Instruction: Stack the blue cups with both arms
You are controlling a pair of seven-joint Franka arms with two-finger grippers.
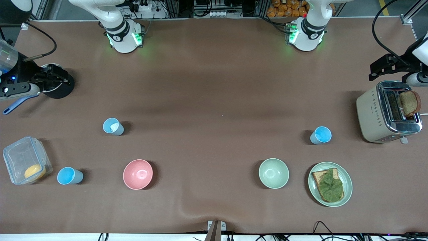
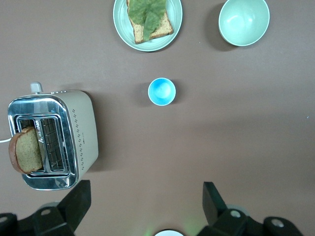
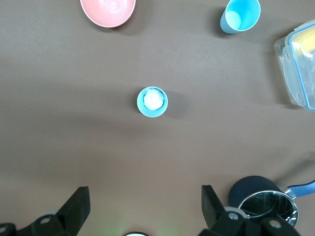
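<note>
Three blue cups stand upright and apart on the brown table. One cup (image 1: 113,127) toward the right arm's end shows white inside and lies below my right gripper (image 3: 145,194) in the right wrist view (image 3: 152,101). A second cup (image 1: 69,176) stands nearer the front camera, beside a clear box; it also shows in the right wrist view (image 3: 240,15). The third cup (image 1: 321,135) stands toward the left arm's end, below my left gripper (image 2: 146,191) in the left wrist view (image 2: 161,91). Both grippers are open, empty and high above the table; both show in the front view.
A pink bowl (image 1: 137,174) and a pale green bowl (image 1: 273,173) sit near the front. A plate (image 1: 347,187) holds toast with lettuce. A toaster (image 1: 371,113) holds bread. A clear lidded box (image 1: 20,157) and a pot (image 1: 63,88) are at the right arm's end.
</note>
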